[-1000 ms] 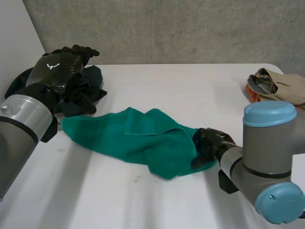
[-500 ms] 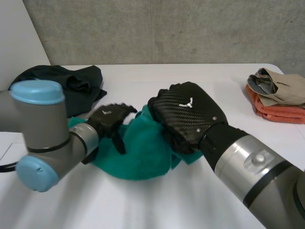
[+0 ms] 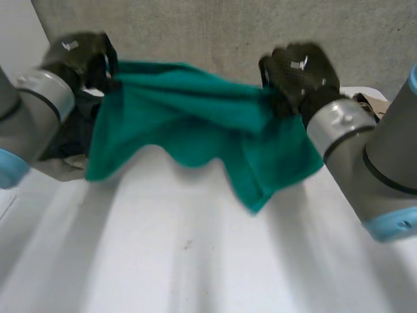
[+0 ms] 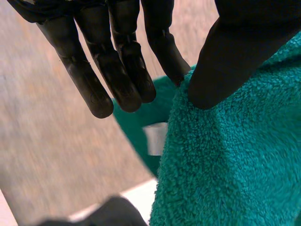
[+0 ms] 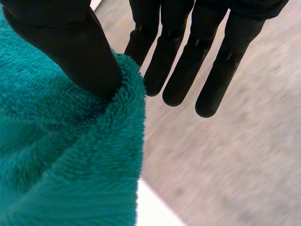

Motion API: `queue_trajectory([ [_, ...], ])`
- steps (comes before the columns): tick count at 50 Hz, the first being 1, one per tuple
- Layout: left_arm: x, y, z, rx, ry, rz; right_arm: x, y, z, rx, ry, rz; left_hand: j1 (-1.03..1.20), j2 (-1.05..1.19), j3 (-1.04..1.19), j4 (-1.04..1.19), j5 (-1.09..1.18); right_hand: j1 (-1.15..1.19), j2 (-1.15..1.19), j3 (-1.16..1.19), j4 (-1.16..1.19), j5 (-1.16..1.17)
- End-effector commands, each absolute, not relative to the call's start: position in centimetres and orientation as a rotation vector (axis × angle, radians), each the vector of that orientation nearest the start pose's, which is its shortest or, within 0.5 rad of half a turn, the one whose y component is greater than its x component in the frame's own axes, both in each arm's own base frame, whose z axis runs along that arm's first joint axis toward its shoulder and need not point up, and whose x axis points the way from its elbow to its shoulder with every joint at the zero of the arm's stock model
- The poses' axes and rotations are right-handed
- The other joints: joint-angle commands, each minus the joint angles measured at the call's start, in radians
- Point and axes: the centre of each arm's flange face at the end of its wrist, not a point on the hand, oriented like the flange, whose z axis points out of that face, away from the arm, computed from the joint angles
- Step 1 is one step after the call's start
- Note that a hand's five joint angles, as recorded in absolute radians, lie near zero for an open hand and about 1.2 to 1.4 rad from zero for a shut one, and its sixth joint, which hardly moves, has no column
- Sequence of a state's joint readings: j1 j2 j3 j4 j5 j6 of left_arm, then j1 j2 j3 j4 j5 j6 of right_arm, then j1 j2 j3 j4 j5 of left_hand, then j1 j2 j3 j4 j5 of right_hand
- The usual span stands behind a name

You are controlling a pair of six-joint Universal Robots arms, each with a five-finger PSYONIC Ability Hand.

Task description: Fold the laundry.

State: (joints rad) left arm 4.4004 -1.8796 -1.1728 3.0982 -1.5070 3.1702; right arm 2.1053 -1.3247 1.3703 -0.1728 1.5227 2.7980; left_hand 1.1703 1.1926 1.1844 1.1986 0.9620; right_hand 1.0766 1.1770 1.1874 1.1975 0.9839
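The white table (image 3: 195,261) carries a dark garment (image 3: 73,134) lying at its left side.

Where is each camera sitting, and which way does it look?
Head view: behind and between the arms, looking down at the white table; both arms show, left hand and right hand holding up the green towel.
Left wrist view: on the left wrist, looking along the palm; its thumb and fingers pinch the towel.
Right wrist view: on the right wrist, looking likewise; its thumb pinches the towel.
All three share the green towel.

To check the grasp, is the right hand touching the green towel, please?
Touching: the right wrist view shows the right hand pinching the green towel.
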Motion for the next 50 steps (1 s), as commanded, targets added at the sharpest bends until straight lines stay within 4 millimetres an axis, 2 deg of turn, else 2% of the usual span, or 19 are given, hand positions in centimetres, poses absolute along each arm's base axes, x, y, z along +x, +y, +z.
queue_trajectory([
  [1,-23.2,-30.7,32.4,0.491,2.362,-2.383,32.3,-25.2,31.9,-0.772,1.487,-2.358,0.226,0.204,0.212,0.198,0.26,0.32,0.219,0.209,0.199,0.238],
  [3,-22.9,-29.9,31.1,0.487,2.425,-2.318,32.6,-24.8,30.8,-0.81,1.505,-2.315,0.226,0.204,0.212,0.198,0.26,0.32,0.219,0.209,0.199,0.238],
  [4,-22.6,-28.8,29.5,0.493,2.491,-2.241,32.7,-24.4,29.5,-0.856,1.545,-2.261,0.226,0.204,0.212,0.198,0.26,0.32,0.219,0.209,0.199,0.238],
  [7,-22.1,-27.1,26.6,0.502,2.588,-2.115,32.6,-23.9,26.8,-0.936,1.638,-2.156,0.226,0.204,0.212,0.198,0.26,0.32,0.219,0.209,0.199,0.238],
  [8,-21.9,-26.0,24.8,0.511,2.641,-2.042,32.4,-23.4,24.9,-0.994,1.715,-2.075,0.226,0.204,0.212,0.198,0.26,0.32,0.219,0.209,0.199,0.238],
  [11,-21.7,-24.3,21.9,0.538,2.709,-1.936,32.0,-22.7,21.9,-1.081,1.841,-1.945,0.226,0.204,0.212,0.198,0.26,0.32,0.219,0.209,0.199,0.238],
  [12,-21.6,-23.2,20.2,0.563,2.747,-1.871,31.6,-22.0,19.8,-1.147,1.928,-1.846,0.226,0.204,0.212,0.198,0.26,0.32,0.219,0.209,0.199,0.238],
  [14,-21.6,-22.1,18.8,0.595,2.782,-1.812,31.2,-21.5,18.2,-1.2,1.995,-1.768,0.226,0.204,0.212,0.198,0.26,0.32,0.219,0.209,0.199,0.238],
  [15,-21.6,-21.2,17.7,0.628,2.804,-1.763,30.9,-21.2,16.9,-1.247,2.044,-1.709,0.122,0.099,0.108,0.093,0.155,0.32,0.219,0.209,0.199,0.238],
  [17,-21.7,-20.5,17.1,0.668,2.814,-1.726,30.6,-21.2,16.1,-1.275,2.071,-1.683,-0.125,-0.147,-0.139,-0.153,-0.091,0.32,0.219,0.209,0.199,0.238],
  [18,-21.8,-20.1,17.1,0.698,2.807,-1.708,30.5,-21.2,15.8,-1.284,2.079,-1.679,-0.364,-0.387,-0.378,-0.393,-0.331,0.32,0.219,0.209,0.199,0.238],
  [21,-21.7,-19.8,17.6,0.737,2.785,-1.681,30.4,-21.3,15.6,-1.297,2.082,-1.693,-0.627,-0.65,-0.641,-0.656,-0.593,0.32,0.219,0.209,0.199,0.238],
  [23,-21.4,-20.0,18.9,0.753,2.726,-1.708,30.4,-21.2,15.9,-1.294,2.076,-1.705,-0.809,-0.832,-0.824,-0.838,-0.776,0.32,0.219,0.209,0.199,0.238],
  [26,-21.0,-20.9,20.6,0.75,2.649,-1.769,30.6,-20.7,16.8,-1.288,2.041,-1.729,-0.869,-0.891,-0.883,-0.897,-0.835,0.32,0.219,0.209,0.199,0.238],
  [31,-21.4,-22.5,21.4,0.791,2.564,-1.847,30.7,-19.8,17.6,-1.283,2.01,-1.745,-0.86,-0.882,-0.874,-0.888,-0.826,0.32,0.219,0.209,0.199,0.238],
  [37,-22.3,-24.7,19.1,0.925,2.496,-1.798,30.7,-19.1,17.6,-1.291,2.002,-1.74,-0.819,-0.841,-0.833,-0.847,-0.785,0.32,0.219,0.209,0.199,0.238],
  [41,-22.9,-25.2,17.5,1.042,2.454,-1.742,30.5,-19.1,17.2,-1.294,2.008,-1.737,-0.81,-0.832,-0.824,-0.838,-0.776,0.32,0.219,0.209,0.199,0.238],
  [47,-23.8,-25.3,17.0,1.125,2.378,-1.751,30.2,-19.4,17.0,-1.286,2.023,-1.739,-0.807,-0.829,-0.821,-0.835,-0.773,0.32,0.219,0.209,0.199,0.238],
  [50,-24.4,-25.4,17.0,1.144,2.345,-1.791,30.1,-19.6,16.9,-1.279,2.031,-1.739,-0.874,-0.897,-0.889,-0.903,-0.841,0.32,0.219,0.209,0.199,0.238],
])
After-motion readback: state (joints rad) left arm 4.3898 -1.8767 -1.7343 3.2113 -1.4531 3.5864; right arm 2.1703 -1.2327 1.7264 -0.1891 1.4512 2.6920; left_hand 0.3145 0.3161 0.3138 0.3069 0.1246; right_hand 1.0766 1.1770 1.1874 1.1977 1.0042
